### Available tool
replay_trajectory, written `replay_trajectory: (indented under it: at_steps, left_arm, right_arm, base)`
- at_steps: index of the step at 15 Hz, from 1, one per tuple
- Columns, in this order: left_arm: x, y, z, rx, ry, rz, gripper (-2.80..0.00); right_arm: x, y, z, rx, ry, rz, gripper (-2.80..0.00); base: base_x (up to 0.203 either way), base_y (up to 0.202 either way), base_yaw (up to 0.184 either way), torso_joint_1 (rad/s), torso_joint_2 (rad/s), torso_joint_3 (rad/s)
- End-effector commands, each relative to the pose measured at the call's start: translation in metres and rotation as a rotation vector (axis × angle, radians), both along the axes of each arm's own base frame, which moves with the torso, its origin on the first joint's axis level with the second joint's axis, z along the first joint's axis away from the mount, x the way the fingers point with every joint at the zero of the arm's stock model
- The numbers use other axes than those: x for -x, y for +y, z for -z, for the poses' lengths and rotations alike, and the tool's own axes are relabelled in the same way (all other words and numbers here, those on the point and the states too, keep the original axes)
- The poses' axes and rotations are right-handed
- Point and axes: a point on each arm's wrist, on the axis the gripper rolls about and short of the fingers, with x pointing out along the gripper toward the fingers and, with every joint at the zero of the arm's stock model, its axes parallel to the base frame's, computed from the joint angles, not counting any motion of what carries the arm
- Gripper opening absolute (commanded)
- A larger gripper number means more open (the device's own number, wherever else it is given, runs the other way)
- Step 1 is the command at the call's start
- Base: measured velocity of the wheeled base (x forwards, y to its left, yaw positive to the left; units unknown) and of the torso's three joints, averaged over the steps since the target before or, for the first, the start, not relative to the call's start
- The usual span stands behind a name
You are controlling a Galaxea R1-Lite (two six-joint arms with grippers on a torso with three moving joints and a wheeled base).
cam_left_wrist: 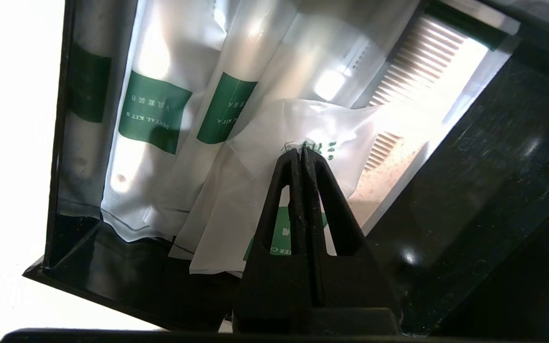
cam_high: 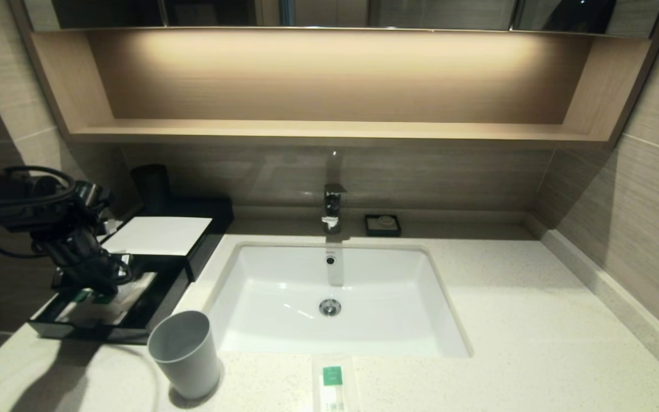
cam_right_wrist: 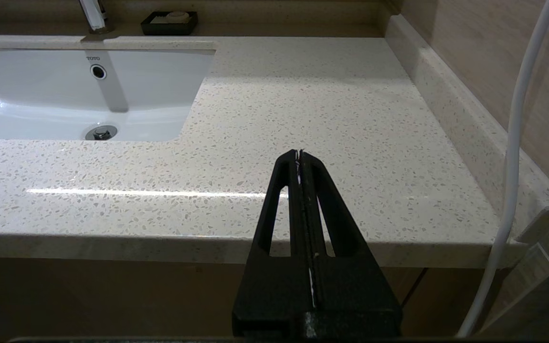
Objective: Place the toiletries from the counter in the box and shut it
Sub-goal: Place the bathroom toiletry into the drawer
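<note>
sachet was seen flat on the counter at its front edge, before the sink | grey cup stood upright beside the box | left gripper was clamped on a second sachet inside the open box | right gripper was held closed, empty, off the counter's front edge
</note>
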Motion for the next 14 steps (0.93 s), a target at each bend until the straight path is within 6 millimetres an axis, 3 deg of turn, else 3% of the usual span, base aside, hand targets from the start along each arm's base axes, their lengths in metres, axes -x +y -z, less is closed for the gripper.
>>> replay_trajectory:
  at_steps: [1,5,14]
  left_arm:
    - [-0.001,0.001,0.005,0.003,0.015,-0.004,-2.8]
    - [-0.001,0.001,0.0,0.004,-0.002,-0.007,-2.8]
    - [0.023,-0.009,-0.063,-0.02,-0.165,0.004,-2.8]
  right_arm:
    - [0.0,0.0,0.0,0.0,0.0,-0.001,-2.8]
    - [0.0,0.0,0.0,0.0,0.001,-0.001,-2.8]
    - [0.0,0.0,0.0,0.0,0.001,-0.001,-2.8]
  base:
    - [0.0,0.0,0.0,0.0,0.0,0.0]
    - [0.0,0.0,0.0,0.0,0.0,0.0]
    - [0.0,0.0,0.0,0.0,0.0,0.0]
